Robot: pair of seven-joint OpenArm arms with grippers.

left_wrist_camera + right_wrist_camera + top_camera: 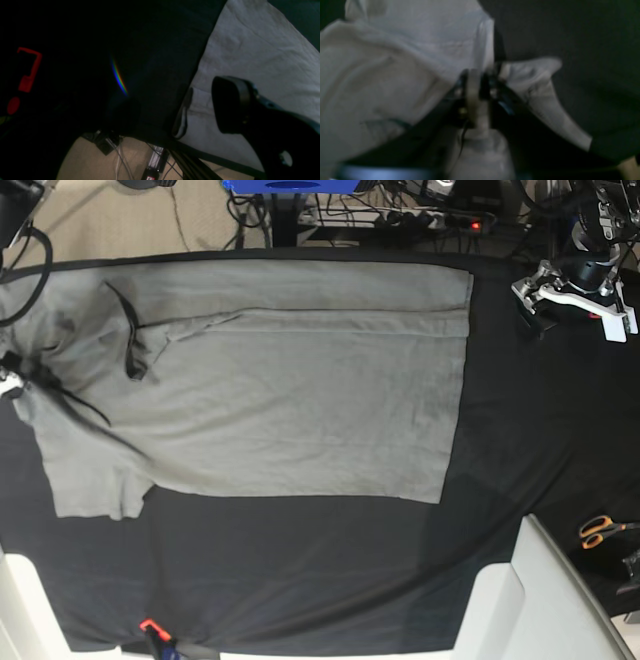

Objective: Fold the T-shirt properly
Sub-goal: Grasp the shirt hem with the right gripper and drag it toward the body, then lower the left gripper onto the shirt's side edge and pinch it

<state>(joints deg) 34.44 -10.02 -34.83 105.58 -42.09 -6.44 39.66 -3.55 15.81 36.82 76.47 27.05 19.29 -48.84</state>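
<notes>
The grey T-shirt [300, 400] lies spread flat on the black table cloth [300, 560], with its collar [130, 345] toward the left and a band folded over along its far edge. At the table's far left, my right gripper [10, 380] sits at the shirt's sleeve edge. The blurred right wrist view shows its jaws close together on a strip of the T-shirt [382, 75] at the gripper [475, 82]. My left gripper [572, 308] hangs open and empty above the cloth at the far right, clear of the shirt. One of its fingers [232, 105] shows over the T-shirt [250, 50] hem.
Orange scissors [600, 530] lie at the right edge. A white bin [540, 590] stands at the front right and another white edge [15, 600] at the front left. A red clamp [150, 627] grips the front edge. Cables and a power strip [155, 160] lie on the floor beyond the table.
</notes>
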